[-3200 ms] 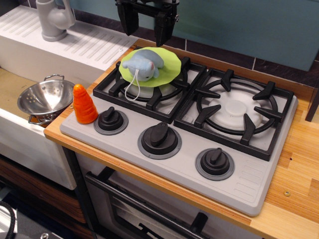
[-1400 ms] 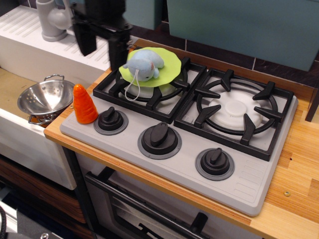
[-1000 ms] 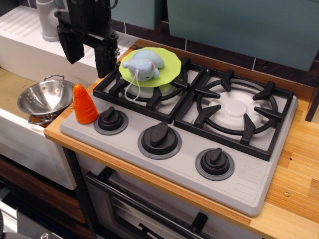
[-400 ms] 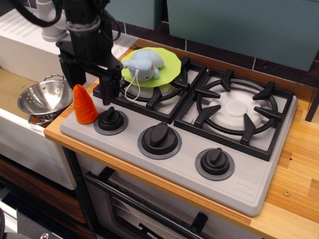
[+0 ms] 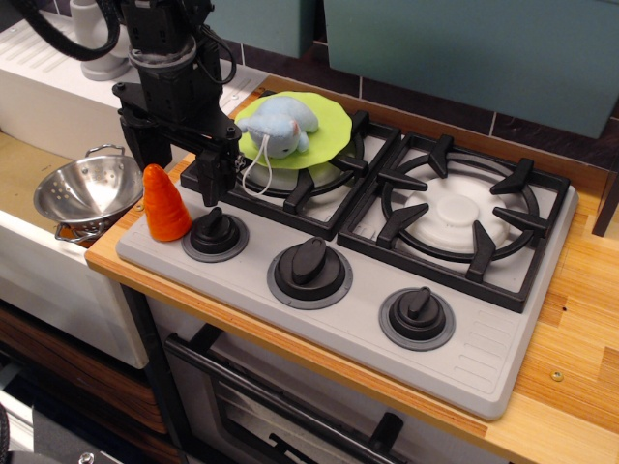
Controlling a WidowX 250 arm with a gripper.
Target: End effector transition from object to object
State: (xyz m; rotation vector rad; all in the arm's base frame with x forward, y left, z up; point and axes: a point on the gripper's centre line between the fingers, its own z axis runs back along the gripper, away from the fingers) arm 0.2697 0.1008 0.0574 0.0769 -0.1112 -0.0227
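My black two-fingered gripper (image 5: 178,184) hangs from the black arm at the stove's left edge, open and empty. Its jaws stand apart behind and to the right of the top of an orange carrot toy (image 5: 166,208), which stands upright on the grey stove top. The left finger is just behind the carrot's tip and the right finger (image 5: 211,179) is to its right, by the burner grate. I cannot tell whether they touch the carrot. A blue plush toy (image 5: 279,126) lies on a green plate (image 5: 324,121) on the left burner, to the right of the gripper.
A steel colander (image 5: 85,190) sits in the sink to the left. Three black knobs (image 5: 309,271) line the stove front. The right burner grate (image 5: 455,213) is bare. A wooden counter (image 5: 571,367) runs along the right, with a grey faucet (image 5: 92,43) at the back left.
The gripper has moved from above the blue plush toy leftwards and down. It now stands low just behind the carrot's top, slightly lower than 0.4 s ago. Nothing else moved.
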